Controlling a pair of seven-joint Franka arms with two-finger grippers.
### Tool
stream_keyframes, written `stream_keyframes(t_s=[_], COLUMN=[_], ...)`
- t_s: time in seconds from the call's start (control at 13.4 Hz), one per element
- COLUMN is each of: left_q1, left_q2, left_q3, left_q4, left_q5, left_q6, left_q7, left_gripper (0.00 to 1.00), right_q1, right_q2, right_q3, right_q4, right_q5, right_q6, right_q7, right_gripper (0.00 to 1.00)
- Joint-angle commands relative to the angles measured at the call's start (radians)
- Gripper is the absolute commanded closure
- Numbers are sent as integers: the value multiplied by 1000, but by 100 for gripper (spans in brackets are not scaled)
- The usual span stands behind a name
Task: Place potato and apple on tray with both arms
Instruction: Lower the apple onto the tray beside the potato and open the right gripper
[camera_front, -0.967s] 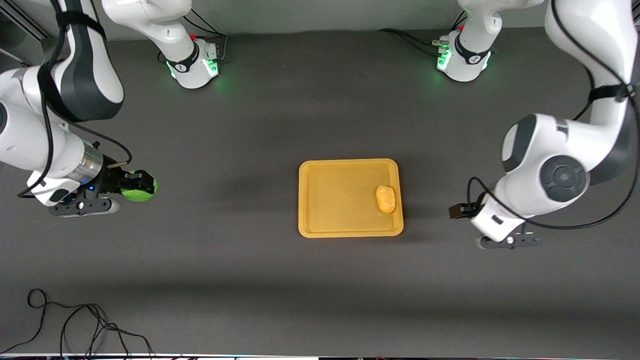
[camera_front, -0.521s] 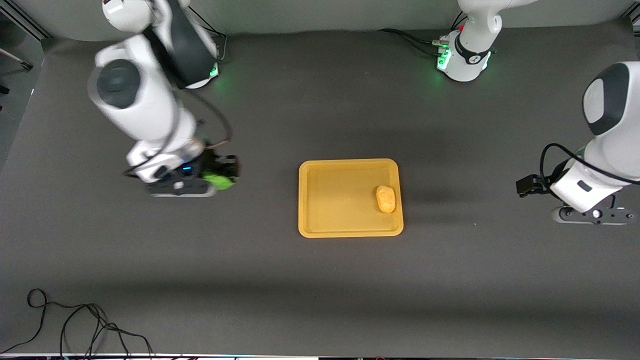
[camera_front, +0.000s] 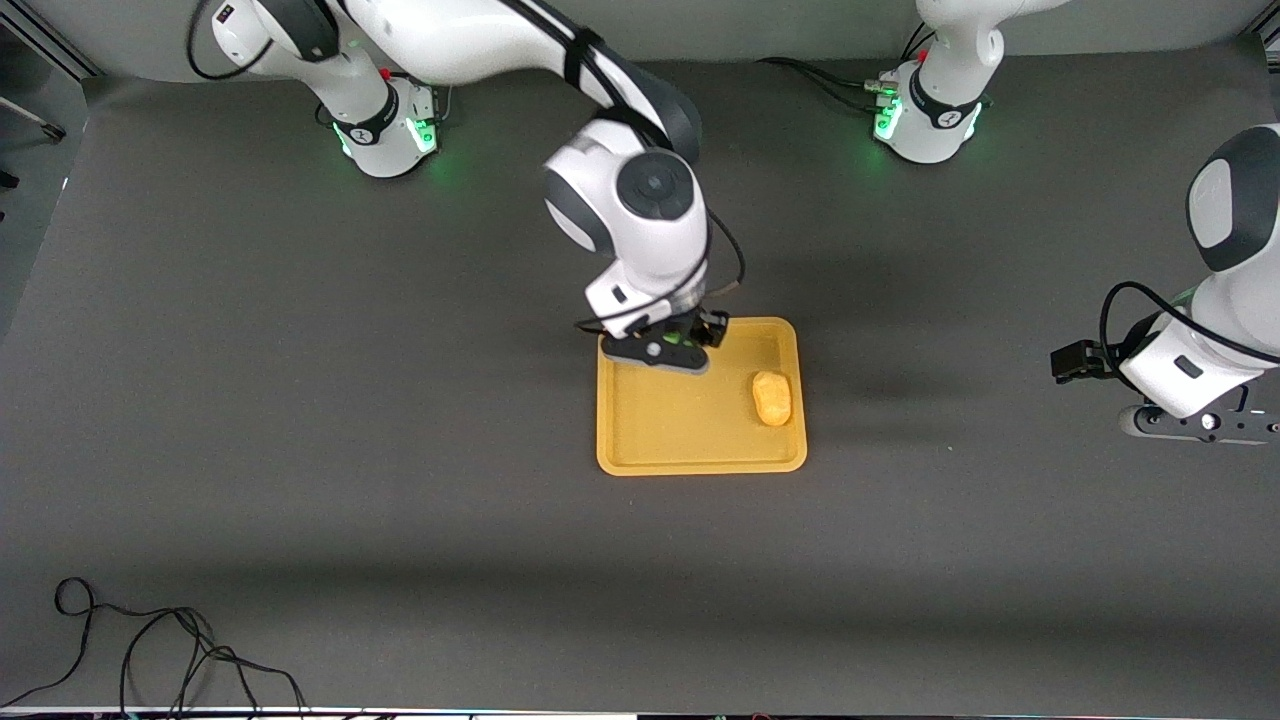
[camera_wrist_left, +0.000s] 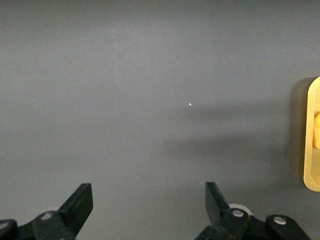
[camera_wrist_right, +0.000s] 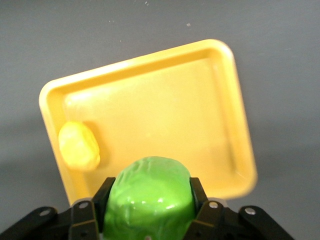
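Note:
The yellow-orange tray (camera_front: 680, 430) lies mid-table, and the potato (camera_front: 771, 397) rests in it by the rim toward the left arm's end. My right gripper (camera_front: 685, 345) is over the tray's rim nearest the robot bases, shut on the green apple (camera_wrist_right: 149, 196). The right wrist view shows the tray (camera_wrist_right: 165, 100) and potato (camera_wrist_right: 79, 144) below the apple. My left gripper (camera_wrist_left: 148, 210) is open and empty over bare table at the left arm's end, with the tray's edge (camera_wrist_left: 311, 135) at that view's border.
Black cables (camera_front: 150, 650) lie at the table's front edge toward the right arm's end. The two bases (camera_front: 385, 130) (camera_front: 925, 120) stand lit green along the top of the front view. The table around the tray is dark grey mat.
My right arm has swung from the right arm's end of the table to over the tray, carrying the apple. My left arm has drawn back toward its own end and is still slowly moving that way.

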Motion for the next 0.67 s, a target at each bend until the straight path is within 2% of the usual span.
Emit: stream_keyframes(t_s=[0.0,0.37,0.52,0.6], left_q1=[28,38,-17,-80], left_q2=[-47,-64,-79,-90], left_q3=[-6,-3,65,131], left_q4=[-14,-16,-20,-20], left_q5=[3,2,-3,-26], left_q6=[-10,-16,-25,-52], left_q7=[40,74,99,105], left_gripper=[0,0,0,0], right_q1=[27,28,30,28], right_q2=[141,238,250,258], right_q3=[-15,-18,-18,-18], right_q4=[81,80,78,78], right_q5=[-68,-74,-108,-116], right_q6=[82,202,209,210], right_q7=[51,51,51,51], right_gripper=[53,53,51,33])
